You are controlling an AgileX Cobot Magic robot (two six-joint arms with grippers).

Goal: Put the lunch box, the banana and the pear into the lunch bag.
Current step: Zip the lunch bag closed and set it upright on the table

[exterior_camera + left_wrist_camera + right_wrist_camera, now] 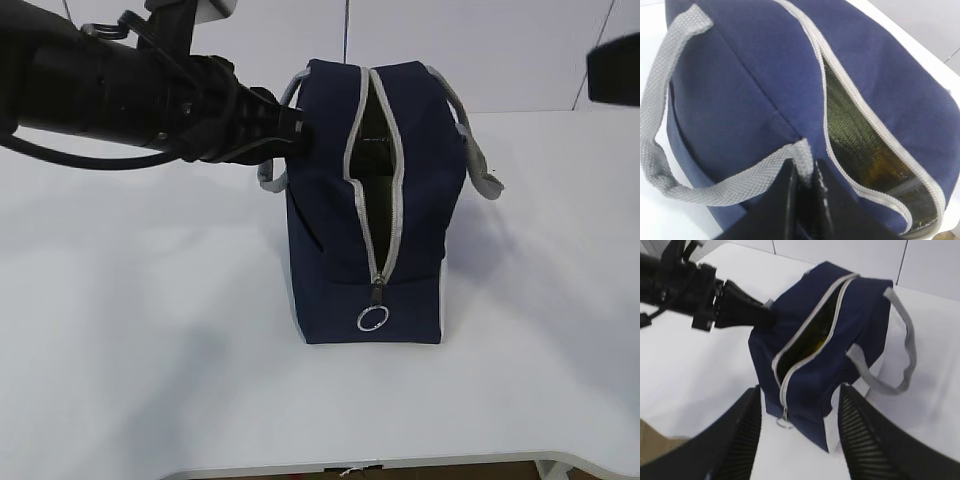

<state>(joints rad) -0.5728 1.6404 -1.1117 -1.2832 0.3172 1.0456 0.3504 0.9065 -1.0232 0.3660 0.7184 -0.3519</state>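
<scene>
Two black robot arms work around a large boxy navy-blue fabric lunch bag (370, 200) standing upright on a white table (140, 340). The bag's grey zipper (385, 210) is undone along the top and down the near end, and its metal ring pull (372, 319) hangs low on that end. The mouth gapes in a narrow slit, showing a dark, shiny lining.

The left gripper (807, 172) comes in from the left and is pinched tight on the near grey strap handle (675, 150) where it meets the bag's upper edge, holding that side up. The right gripper (800, 425) hovers above and in front of the bag with its ribbed fingers (737, 440) spread apart and nothing between them.

The lunch box, the banana and the pear are nowhere on the table. In the right wrist view, a yellowish patch (817, 342) shows through the slit. It may be fruit already inside, though the picture is too blurred to be sure.

If packing is done, the step in hand is probably finishing off or closing the bag. To do that well, the left gripper should keep the strap taut so the fabric does not sag. The right gripper would need to come down squarely over the ring pull and close on it, then draw along the zipper line without tipping the bag.
</scene>
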